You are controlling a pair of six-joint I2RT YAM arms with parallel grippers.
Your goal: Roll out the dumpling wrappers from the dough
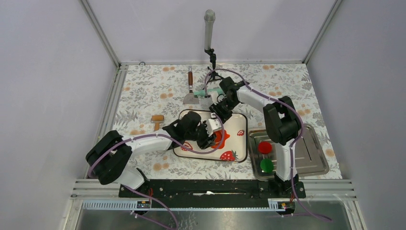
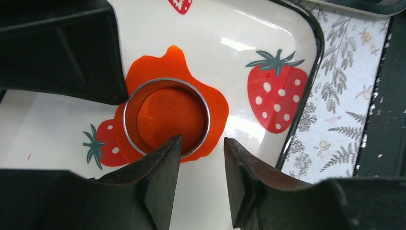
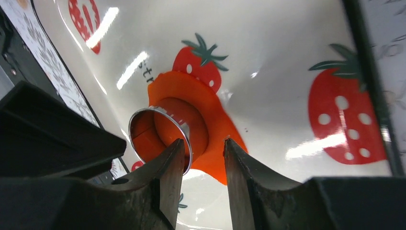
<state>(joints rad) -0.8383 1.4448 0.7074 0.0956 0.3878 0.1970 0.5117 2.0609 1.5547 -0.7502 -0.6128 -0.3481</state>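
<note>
The dough [image 2: 215, 103] is a flat, ragged orange-red sheet on the strawberry tray [image 2: 268, 28]. It also shows in the top view [image 1: 221, 139] and the right wrist view [image 3: 218, 129]. A small metal ring cutter [image 2: 129, 103] stands on it, around a round patch of the clay [image 2: 170, 115]. My left gripper [image 2: 202, 141] is open and empty, just above the ring's near rim. My right gripper [image 3: 203, 141] is open and empty, one finger [image 3: 167, 167] right beside the ring [image 3: 186, 136]. In the top view both grippers [image 1: 209, 130] [image 1: 221, 114] meet over the tray [image 1: 237, 127].
A metal tray [image 1: 311, 153] at the right holds a crimson disc [image 1: 264, 147] and a green disc [image 1: 266, 166]. A scraper [image 1: 191, 96] lies behind the strawberry tray, and a small wooden roller [image 1: 157, 120] lies to its left. A post [image 1: 209, 28] stands at the back.
</note>
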